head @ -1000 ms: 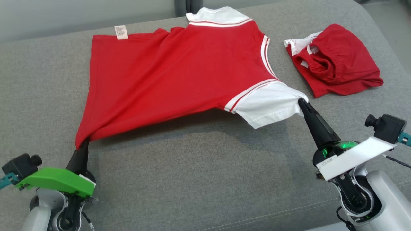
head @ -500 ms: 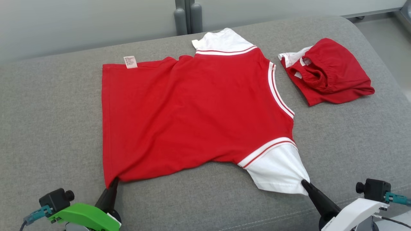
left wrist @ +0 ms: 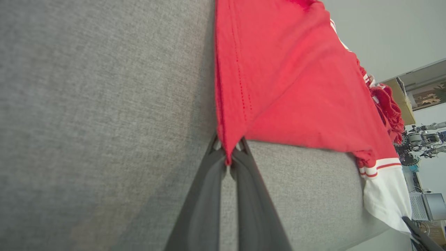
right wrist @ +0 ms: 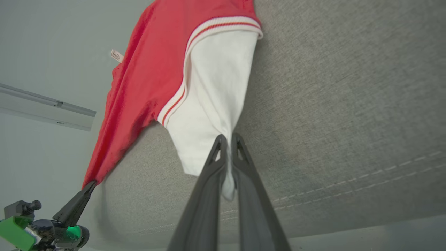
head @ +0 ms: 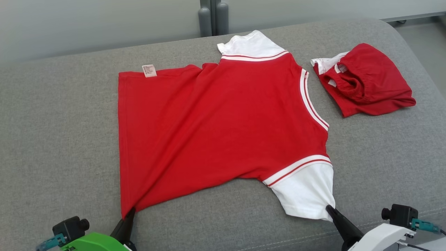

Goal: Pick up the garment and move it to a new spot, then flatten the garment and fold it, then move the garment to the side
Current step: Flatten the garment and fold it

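Both sets of fingers are pinched tight: left gripper (head: 131, 211) on the red shirt (head: 216, 129) at its hem corner, right gripper (head: 328, 208) on the white sleeve (head: 306, 195) tip. Likely tensioning the near edge so the shirt lies flat on the grey cushion (head: 52, 139). Shirt's underside is hidden; gripper bodies are cut off at the head view's bottom. A bundled red garment (head: 366, 82) lies apart.

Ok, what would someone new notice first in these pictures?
The red T-shirt with white sleeves lies spread across the grey fabric cushion. The left gripper pinches its near hem corner and the right gripper its near white sleeve. A bunched red garment with white trim lies apart at the far right.
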